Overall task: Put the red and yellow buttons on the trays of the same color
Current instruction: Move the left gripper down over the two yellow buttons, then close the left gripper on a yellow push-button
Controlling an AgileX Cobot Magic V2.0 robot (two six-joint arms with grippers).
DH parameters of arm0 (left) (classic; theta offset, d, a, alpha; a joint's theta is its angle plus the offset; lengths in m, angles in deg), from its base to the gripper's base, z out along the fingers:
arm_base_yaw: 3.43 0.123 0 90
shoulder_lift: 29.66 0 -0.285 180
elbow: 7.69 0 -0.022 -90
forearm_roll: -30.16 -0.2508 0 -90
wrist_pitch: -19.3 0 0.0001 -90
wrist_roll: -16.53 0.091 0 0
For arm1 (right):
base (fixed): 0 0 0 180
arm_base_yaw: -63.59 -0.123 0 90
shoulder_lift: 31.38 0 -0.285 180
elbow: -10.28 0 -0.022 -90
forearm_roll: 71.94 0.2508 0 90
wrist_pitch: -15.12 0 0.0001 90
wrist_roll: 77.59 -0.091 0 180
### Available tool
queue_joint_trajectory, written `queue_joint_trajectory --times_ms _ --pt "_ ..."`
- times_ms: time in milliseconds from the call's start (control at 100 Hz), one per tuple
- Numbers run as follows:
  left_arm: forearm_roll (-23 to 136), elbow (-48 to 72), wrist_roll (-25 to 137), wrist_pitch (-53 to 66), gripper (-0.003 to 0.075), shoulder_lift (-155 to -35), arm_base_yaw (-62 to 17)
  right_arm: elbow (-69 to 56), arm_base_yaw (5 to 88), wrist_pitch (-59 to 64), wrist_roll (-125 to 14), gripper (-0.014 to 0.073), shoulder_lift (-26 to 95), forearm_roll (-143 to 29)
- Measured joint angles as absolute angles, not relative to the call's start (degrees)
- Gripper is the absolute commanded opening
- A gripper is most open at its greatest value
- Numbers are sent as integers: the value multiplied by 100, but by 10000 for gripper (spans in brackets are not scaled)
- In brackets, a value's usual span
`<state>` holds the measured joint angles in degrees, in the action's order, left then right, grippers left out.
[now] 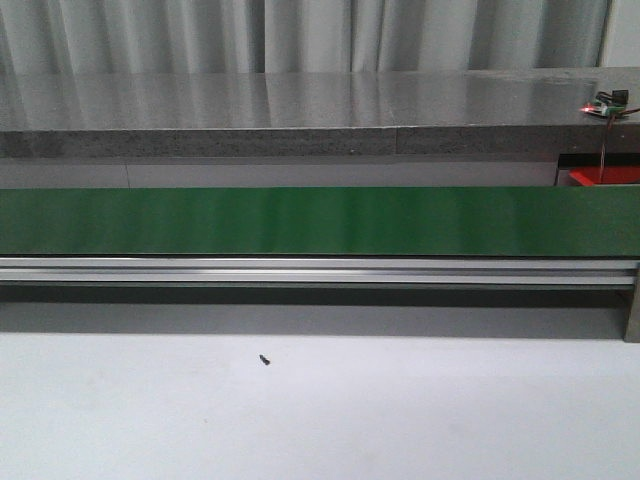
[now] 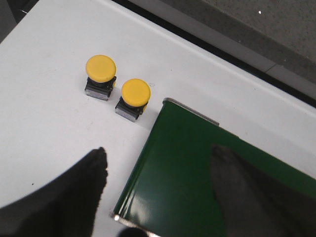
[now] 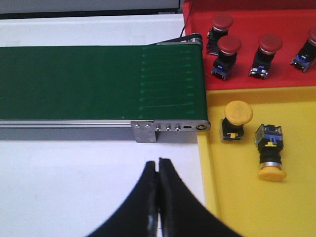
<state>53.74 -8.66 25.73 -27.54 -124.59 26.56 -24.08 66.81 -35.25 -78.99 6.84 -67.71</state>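
1. Grey curtains (image 1: 300,30) hang behind a long grey counter (image 1: 300,110); a green belt (image 1: 300,220) crosses the white table (image 1: 300,420).
2. Two yellow buttons (image 2: 100,74) (image 2: 134,96) stand side by side on the white table near the belt's end; the left gripper (image 2: 158,185) hangs over them, fingers spread.
3. Two more yellow buttons (image 3: 236,118) (image 3: 269,150) sit in the yellow tray (image 3: 237,197), one lying on its side.
4. Four red buttons (image 3: 219,29) (image 3: 227,52) (image 3: 266,52) (image 3: 308,44) sit in the red tray (image 3: 247,81).
5. Fingers of the right gripper (image 3: 158,168) are pressed together, empty.
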Motion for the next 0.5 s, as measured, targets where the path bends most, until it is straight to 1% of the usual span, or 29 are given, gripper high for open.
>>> queue_joint_trajectory --times_ms 120,340,500 --pt "5374 -1395 2301 -2792 544 -13148 2656 -2408 6681 -3538 -7899 -67 684 -6771" --pt "5049 -2507 1606 -3284 544 -14469 2656 -2408 6681 -3538 -7899 -67 684 -6771" --pt "4783 -3159 1017 -3417 534 -15161 2656 -2408 6681 -3549 -7899 -67 684 -6771"
